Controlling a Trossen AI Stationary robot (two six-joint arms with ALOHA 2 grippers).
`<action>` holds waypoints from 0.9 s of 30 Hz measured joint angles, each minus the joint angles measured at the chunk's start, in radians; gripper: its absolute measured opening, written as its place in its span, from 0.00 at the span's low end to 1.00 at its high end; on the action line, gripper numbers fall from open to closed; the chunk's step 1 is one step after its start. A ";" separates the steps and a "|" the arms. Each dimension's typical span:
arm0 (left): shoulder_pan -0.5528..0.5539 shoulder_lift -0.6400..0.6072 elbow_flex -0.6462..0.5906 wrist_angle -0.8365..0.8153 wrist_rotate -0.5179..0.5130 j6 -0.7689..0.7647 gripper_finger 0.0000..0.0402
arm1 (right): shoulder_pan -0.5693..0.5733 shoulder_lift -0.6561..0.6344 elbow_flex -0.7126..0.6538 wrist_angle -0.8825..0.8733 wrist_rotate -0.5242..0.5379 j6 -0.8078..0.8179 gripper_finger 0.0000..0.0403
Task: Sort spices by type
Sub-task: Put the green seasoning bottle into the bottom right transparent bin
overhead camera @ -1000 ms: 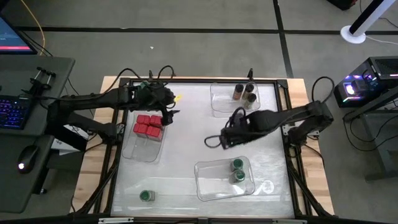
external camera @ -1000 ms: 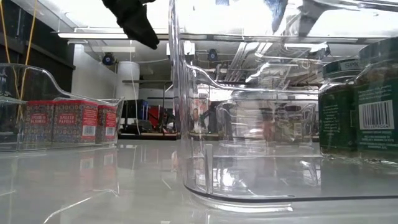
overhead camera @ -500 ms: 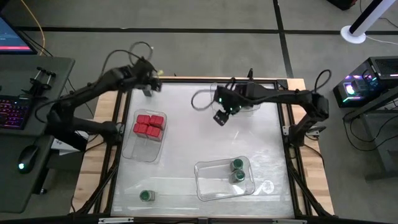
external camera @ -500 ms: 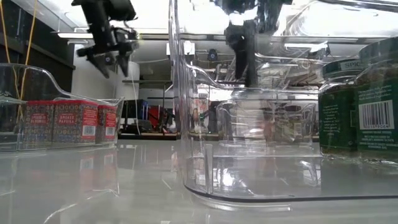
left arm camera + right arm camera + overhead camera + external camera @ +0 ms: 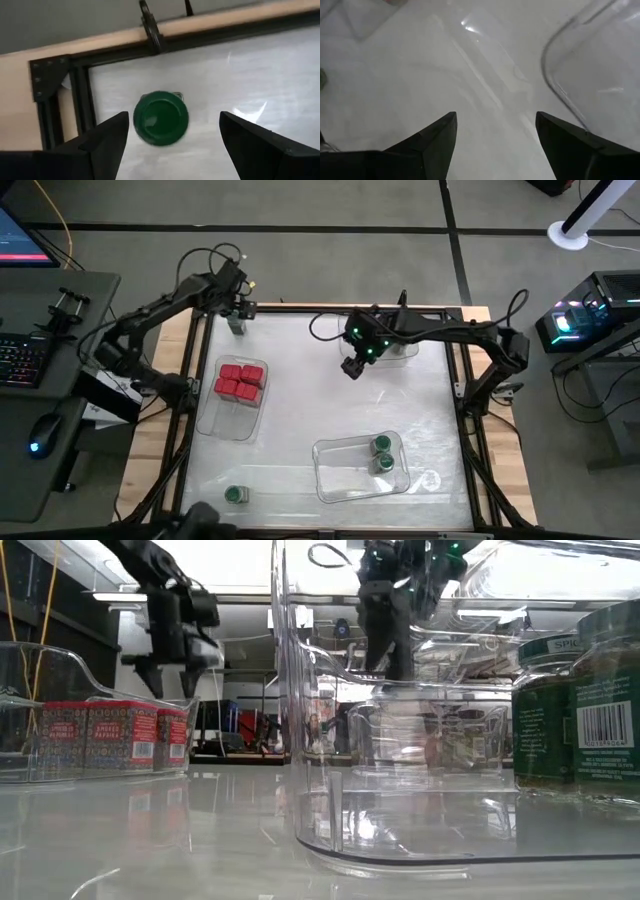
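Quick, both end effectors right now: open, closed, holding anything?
Left end effector: open, empty, above a green-lidded jar at the table's far-left corner.
Right end effector: open, empty, beside the far clear tray.

Both arms are dark, almost black, made of long thin parts joined together. Black cables loop over the left arm (image 5: pixel 165 308) and curl beside the right arm (image 5: pixel 440 335). Small green lights glow near the right gripper (image 5: pixel 352 367). Its fingers (image 5: pixel 427 142) are dark, pointed wedges.
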 joint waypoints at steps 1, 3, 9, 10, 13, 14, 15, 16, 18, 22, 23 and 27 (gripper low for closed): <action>0.009 0.024 0.000 0.001 0.007 0.019 0.74 | 0.009 0.000 0.000 0.011 0.007 0.014 0.66; 0.028 0.067 0.000 -0.003 0.006 0.042 0.74 | 0.025 0.000 0.000 0.032 0.013 0.037 0.66; 0.070 0.125 0.000 0.009 0.035 0.090 0.74 | 0.075 0.000 0.000 0.077 0.065 0.121 0.66; 0.076 0.129 0.000 0.018 0.038 0.102 0.74 | 0.081 0.000 0.000 0.083 0.075 0.129 0.66; 0.095 0.152 0.000 0.035 0.056 0.115 0.74 | 0.095 0.000 0.000 0.101 0.093 0.153 0.66; 0.102 0.164 0.000 0.040 0.075 0.116 0.74 | 0.098 0.000 0.000 0.104 0.094 0.164 0.66; 0.110 0.174 0.000 0.042 0.102 0.118 0.74 | 0.100 0.000 0.000 0.108 0.096 0.173 0.66; 0.116 0.187 0.000 0.042 0.128 0.124 0.74 | 0.102 0.000 0.000 0.111 0.096 0.180 0.66; 0.121 0.216 0.000 0.037 0.168 0.143 0.74 | 0.106 0.000 0.000 0.110 0.097 0.191 0.66; 0.122 0.245 0.000 0.028 0.186 0.173 0.74 | 0.106 0.000 0.000 0.102 0.098 0.201 0.66; 0.122 0.246 0.000 0.030 0.185 0.178 0.73 | 0.106 0.000 0.000 0.100 0.098 0.211 0.66; 0.116 0.225 0.000 0.040 0.156 0.188 0.63 | 0.106 0.000 0.000 0.097 0.099 0.216 0.66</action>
